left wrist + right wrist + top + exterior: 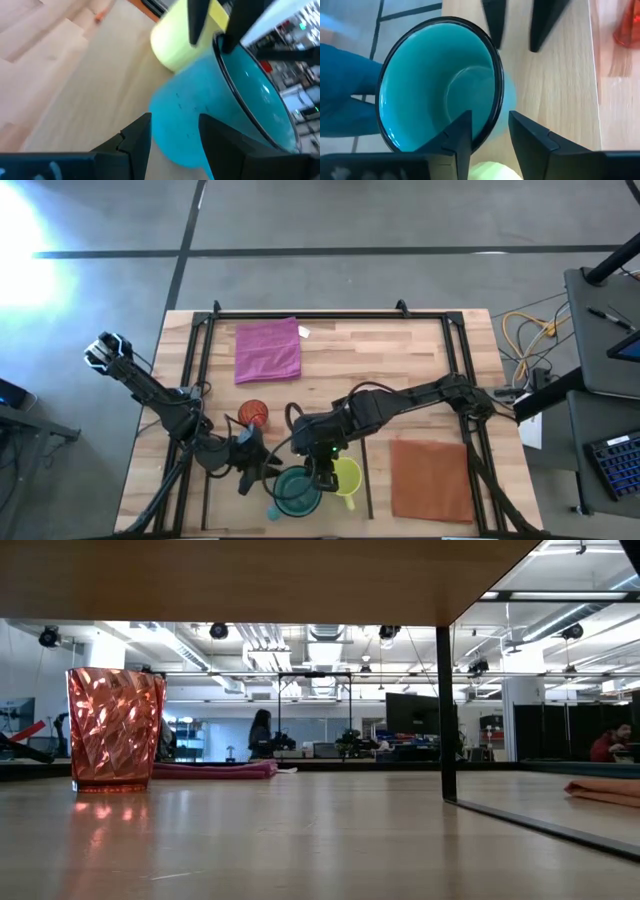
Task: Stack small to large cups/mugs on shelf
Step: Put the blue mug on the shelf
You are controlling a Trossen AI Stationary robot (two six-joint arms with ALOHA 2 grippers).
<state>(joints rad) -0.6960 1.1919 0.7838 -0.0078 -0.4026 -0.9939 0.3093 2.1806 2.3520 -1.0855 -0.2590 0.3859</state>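
The teal mug (297,492) stands upright near the table's near edge, with the yellow mug (347,476) right beside it on its right. The red-orange cup (254,413) stands farther back and shows in the low view (115,730). My right gripper (322,478) is over the teal mug's rim on the side toward the yellow mug, a little open. My left gripper (258,472) is just left of the teal mug, a little open, its fingers (493,22) close to the mug; I cannot tell whether they touch it. My right gripper has the teal mug's rim (492,122) between its two fingers, one finger (462,135) inside the mug and one (530,140) outside. The fingers come from above, pointing down. The mug stands upright on the raised shelf.
A magenta cloth (268,350) lies at the far middle and a rust-brown mat (430,480) at the near right. Black frame rails (200,380) run along the table's sides. A blurred blue shape (345,90) shows by the mug at the near edge.
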